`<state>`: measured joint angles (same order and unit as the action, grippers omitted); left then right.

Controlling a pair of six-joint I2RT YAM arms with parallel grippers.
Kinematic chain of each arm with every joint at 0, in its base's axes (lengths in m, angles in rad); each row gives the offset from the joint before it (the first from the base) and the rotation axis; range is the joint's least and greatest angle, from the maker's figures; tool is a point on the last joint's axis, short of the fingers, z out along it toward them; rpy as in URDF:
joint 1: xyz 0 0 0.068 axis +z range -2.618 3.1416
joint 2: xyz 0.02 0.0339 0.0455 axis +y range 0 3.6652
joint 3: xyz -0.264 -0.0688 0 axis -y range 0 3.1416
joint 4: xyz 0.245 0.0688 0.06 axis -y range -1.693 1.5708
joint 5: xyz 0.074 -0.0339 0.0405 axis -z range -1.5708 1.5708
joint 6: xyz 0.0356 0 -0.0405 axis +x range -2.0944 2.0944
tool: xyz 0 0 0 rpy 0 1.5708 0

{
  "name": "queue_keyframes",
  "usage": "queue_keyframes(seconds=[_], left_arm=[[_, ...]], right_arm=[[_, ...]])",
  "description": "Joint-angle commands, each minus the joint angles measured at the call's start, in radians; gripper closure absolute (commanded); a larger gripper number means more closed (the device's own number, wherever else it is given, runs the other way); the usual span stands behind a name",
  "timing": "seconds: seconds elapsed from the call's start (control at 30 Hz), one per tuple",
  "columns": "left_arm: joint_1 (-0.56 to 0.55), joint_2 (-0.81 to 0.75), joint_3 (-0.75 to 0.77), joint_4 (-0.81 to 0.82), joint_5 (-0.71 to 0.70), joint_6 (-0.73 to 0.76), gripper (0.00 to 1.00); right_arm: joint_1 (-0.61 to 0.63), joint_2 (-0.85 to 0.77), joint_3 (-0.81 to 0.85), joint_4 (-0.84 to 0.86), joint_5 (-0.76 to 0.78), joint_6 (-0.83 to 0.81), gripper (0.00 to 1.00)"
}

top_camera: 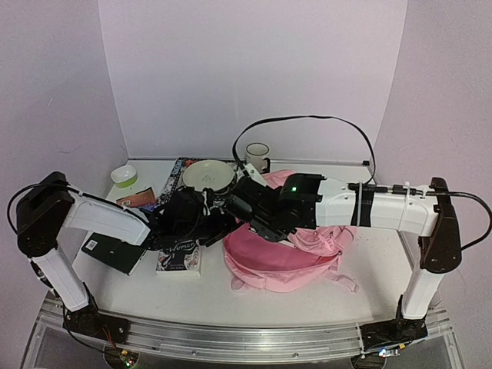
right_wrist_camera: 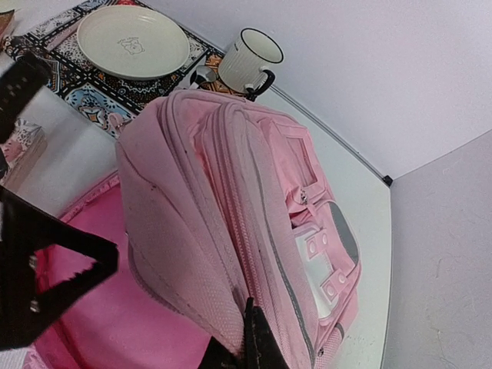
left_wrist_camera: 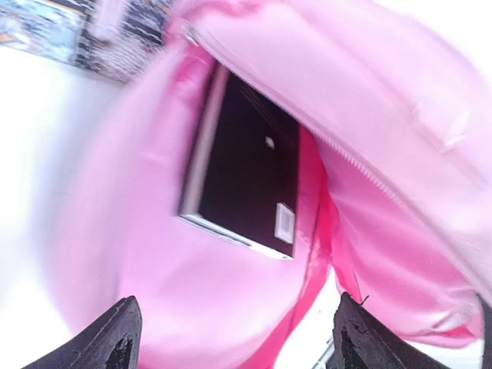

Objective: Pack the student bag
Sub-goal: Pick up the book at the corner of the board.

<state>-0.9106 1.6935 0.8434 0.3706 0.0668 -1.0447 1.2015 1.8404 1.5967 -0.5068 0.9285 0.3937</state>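
Left hand (left_wrist_camera: 238, 311) hangs wide open, nothing between its fingers (left_wrist_camera: 115, 342), at the mouth of the student bag (left_wrist_camera: 154, 292). Inside, a black book (left_wrist_camera: 246, 177) with a white barcode label lies flat against the pink lining. The right hand (right_wrist_camera: 246, 334) is closed, pinching the fabric at the rim of the bag's opening and holding the upper flap clear of the lining.

The bag lies on its side on the white worktop (top_camera: 384, 261), right of the middle and toward the near edge, with its straps trailing toward that edge. Just left of it, below the left arm, lies a patterned book (top_camera: 181, 260), and a flat black item (top_camera: 111, 252) rests near the left edge. Along the far edge a cream plate (right_wrist_camera: 132, 42) sits on a patterned mat (right_wrist_camera: 77, 96), with a white mug (right_wrist_camera: 247, 60) beside it. A green bowl (top_camera: 123, 177) stands toward the far left corner. What the mug and bowl hold cannot be made out.
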Motion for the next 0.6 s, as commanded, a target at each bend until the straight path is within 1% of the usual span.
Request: queue_keyframes(seconds=[0.0,0.07,0.2,0.3,0.37,0.47,0.57], left_arm=[[0.06,-0.144,-0.092,-0.092,-0.106,0.035,0.11],[0.104,-0.211,-0.142,-0.117,-0.11,0.03,0.1],[0.232,-0.36,-0.258,-0.158,-0.112,0.019,0.08],[0.299,-0.466,-0.296,-0.243,-0.155,0.024,0.04],[0.349,-0.515,-0.311,-0.28,-0.154,0.03,0.04],[0.436,-0.566,-0.341,-0.317,-0.111,0.024,0.03],[0.55,-0.602,-0.378,-0.331,-0.023,0.013,0.03]], right_arm=[[-0.031,-0.045,-0.018,-0.019,0.071,0.032,1.0],[-0.034,-0.047,-0.025,-0.019,0.065,0.037,1.0],[-0.034,-0.054,-0.039,-0.016,0.06,0.041,1.0],[-0.037,-0.055,-0.045,-0.015,0.056,0.04,1.0],[-0.038,-0.05,-0.043,-0.014,0.053,0.04,1.0],[-0.041,-0.045,-0.04,-0.012,0.047,0.037,1.0],[-0.042,-0.044,-0.038,-0.01,0.043,0.036,1.0]])
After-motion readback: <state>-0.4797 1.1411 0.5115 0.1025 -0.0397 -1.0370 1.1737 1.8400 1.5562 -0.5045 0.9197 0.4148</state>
